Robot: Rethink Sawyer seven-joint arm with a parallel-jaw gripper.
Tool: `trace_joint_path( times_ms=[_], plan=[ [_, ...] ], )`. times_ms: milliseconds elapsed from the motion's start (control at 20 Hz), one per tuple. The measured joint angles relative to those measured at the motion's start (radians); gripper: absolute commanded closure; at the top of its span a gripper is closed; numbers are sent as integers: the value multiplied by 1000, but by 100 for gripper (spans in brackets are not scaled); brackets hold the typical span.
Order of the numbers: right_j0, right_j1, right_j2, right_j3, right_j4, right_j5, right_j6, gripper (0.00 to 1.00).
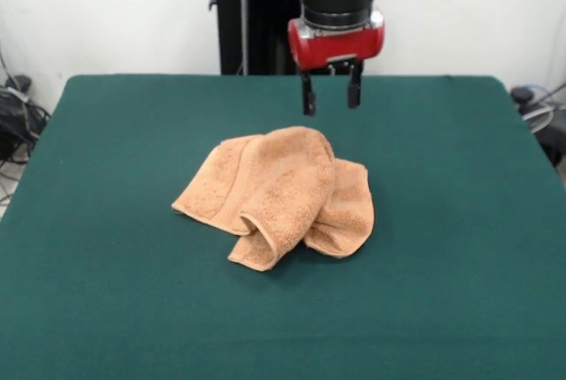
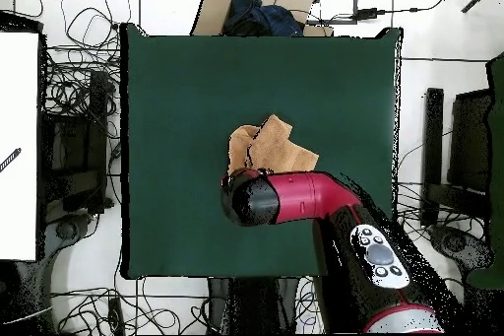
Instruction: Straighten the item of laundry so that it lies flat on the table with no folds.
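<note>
- Towel [image 1: 279, 193] bunched mid-table [image 1: 460, 247], folded over itself.
- Gripper [image 1: 331, 97] hovers above its far edge, fingers apart, empty.
- Best: drop onto top flap's edge, pinch one layer only, peel outward.

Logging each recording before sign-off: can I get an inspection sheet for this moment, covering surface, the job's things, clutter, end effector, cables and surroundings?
Surface: dark green table, bare apart from the towel.
Job's things: peach-orange towel near the table's middle, bunched and folded over itself, not flat.
Clutter: nothing seen on the table.
End effector: end effector open, hanging above the towel's far edge, holding nothing.
Cables: many loose cables on the floor around the table, none on it.
Surroundings: white wall behind the pedestal; cardboard box on the floor at one table edge.
</note>
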Motion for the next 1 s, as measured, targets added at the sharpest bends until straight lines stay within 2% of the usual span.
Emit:
trace_joint_path(
  times_ms=[1000],
  plan=[
    [56,94,0,-160,47,80,0,0]
  ],
)
